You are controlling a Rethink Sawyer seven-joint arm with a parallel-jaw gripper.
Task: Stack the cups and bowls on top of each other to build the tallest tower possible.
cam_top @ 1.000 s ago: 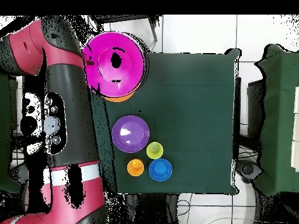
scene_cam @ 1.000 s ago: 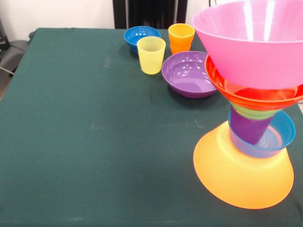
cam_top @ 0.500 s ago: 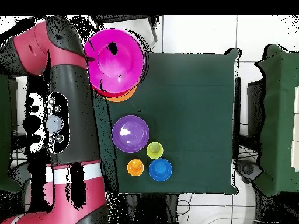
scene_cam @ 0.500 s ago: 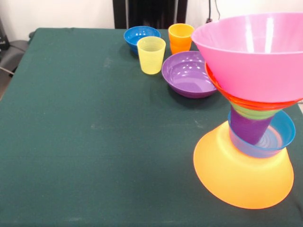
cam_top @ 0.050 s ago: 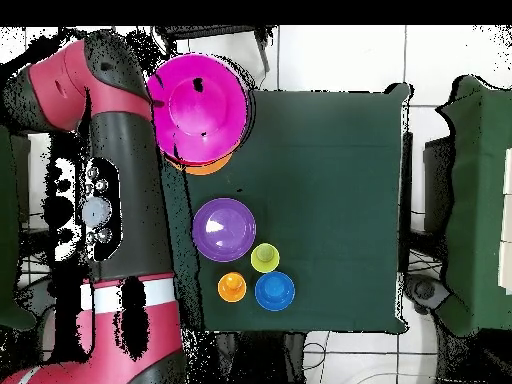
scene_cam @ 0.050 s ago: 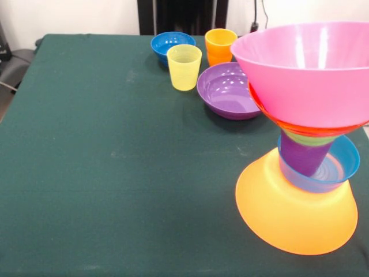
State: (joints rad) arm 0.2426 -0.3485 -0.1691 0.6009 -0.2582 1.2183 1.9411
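arm point(cam_top @ 0.050 s ago: 125, 200): we see the red and black body lying beside the table point(scene_cam @ 0.050 s ago: 115, 173); its fingers are out of sight in both views, so we cannot tell their state or place things by them.
tower point(scene_cam @ 0.050 s ago: 302, 150): at one table edge, the pink bowl point(scene_cam @ 0.050 s ago: 305, 72) tops orange-red, green, a purple cup, blue and the upturned yellow-orange base point(scene_cam @ 0.050 s ago: 294, 216).
purple bowl point(scene_cam @ 0.050 s ago: 229, 90): loose, apart from the tower.
dark blue bowl point(scene_cam @ 0.050 s ago: 172, 45), yellow cup point(scene_cam @ 0.050 s ago: 184, 67), orange cup point(scene_cam @ 0.050 s ago: 221, 46): clustered just beside the purple bowl.
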